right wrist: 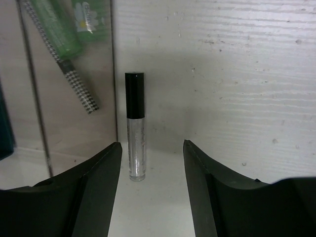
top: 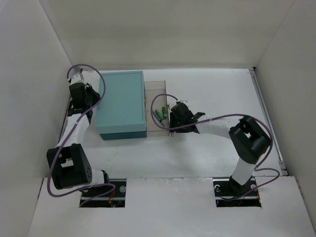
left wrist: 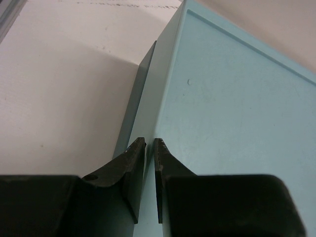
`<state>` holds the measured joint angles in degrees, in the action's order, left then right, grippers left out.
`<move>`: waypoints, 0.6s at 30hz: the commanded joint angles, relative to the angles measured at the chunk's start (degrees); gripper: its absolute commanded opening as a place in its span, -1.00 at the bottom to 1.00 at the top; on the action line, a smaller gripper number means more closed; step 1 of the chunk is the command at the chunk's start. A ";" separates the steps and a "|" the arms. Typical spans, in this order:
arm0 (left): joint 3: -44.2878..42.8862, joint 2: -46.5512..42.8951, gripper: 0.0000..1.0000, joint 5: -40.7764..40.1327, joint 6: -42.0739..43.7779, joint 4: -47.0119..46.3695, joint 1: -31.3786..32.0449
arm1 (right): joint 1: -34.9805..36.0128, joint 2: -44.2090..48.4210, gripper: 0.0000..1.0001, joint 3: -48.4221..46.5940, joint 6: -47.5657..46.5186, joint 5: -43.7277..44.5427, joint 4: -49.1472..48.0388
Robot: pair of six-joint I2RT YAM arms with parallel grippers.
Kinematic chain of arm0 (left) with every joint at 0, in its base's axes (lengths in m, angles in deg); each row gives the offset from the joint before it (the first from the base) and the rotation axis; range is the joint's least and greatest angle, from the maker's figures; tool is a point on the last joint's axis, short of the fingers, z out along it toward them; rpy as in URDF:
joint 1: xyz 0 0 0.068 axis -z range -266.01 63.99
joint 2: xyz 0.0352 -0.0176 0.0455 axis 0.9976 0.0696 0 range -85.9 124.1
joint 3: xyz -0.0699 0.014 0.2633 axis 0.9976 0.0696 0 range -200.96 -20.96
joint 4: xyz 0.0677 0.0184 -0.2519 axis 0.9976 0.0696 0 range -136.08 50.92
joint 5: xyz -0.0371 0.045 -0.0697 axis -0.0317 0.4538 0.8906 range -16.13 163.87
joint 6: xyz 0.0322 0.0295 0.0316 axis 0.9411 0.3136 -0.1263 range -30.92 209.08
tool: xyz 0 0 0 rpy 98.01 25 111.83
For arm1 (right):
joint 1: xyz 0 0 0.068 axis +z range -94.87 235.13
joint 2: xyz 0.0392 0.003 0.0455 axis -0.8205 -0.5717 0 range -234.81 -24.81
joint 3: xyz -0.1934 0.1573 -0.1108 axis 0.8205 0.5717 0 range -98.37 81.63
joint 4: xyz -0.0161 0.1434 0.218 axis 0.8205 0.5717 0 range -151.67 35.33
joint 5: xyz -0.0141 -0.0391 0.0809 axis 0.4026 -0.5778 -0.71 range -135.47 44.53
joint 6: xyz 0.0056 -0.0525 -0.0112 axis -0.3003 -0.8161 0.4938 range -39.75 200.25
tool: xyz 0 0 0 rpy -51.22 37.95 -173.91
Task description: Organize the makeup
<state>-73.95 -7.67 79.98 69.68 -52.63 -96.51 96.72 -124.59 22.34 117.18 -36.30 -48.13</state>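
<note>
A clear glitter tube with a black cap lies on the white table, just right of the clear tray's wall. My right gripper is open and empty, its fingertips on either side of the tube's near end, not touching it. In the top view it sits at the tray's right edge. Two green tubes lie in the clear tray; a checked stick lies beside them. My left gripper is shut and empty over the left edge of the big teal box. Other makeup is out of view.
The teal box stands at the left middle of the table, with the clear tray against its right side. White walls close in the left, back and right. The left arm runs along the left wall.
</note>
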 commanded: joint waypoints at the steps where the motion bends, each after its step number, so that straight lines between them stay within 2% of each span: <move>1: 1.58 1.13 -0.79 -5.67 2.61 8.74 -1.85 | 1.79 -2.77 0.18 -3.38 1.48 -0.30 -3.88; 6: 1.75 0.34 -0.79 -5.76 2.61 8.83 -1.76 | 3.19 -4.45 0.10 -3.29 2.18 6.90 -0.63; 7: 1.75 0.25 -0.79 -5.76 2.61 8.83 -1.76 | 3.20 -4.45 -0.03 -3.03 2.36 8.39 0.16; 8: 1.75 0.08 -0.79 -5.76 2.61 8.83 -1.76 | 3.20 -4.45 -0.27 -2.77 2.62 9.45 0.87; 12: 1.75 -0.01 -0.79 -5.67 2.61 8.83 -1.76 | 3.20 -2.18 -0.76 -1.36 2.89 11.39 1.49; 18: 2.01 -0.19 -0.79 -5.49 2.52 8.83 -1.67 | 3.20 9.33 -0.94 -3.37 -1.58 10.78 0.44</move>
<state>-73.95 -7.80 79.76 69.70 -52.45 -96.58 99.47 -123.33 21.60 118.07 -27.27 -45.70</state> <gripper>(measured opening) 0.108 0.210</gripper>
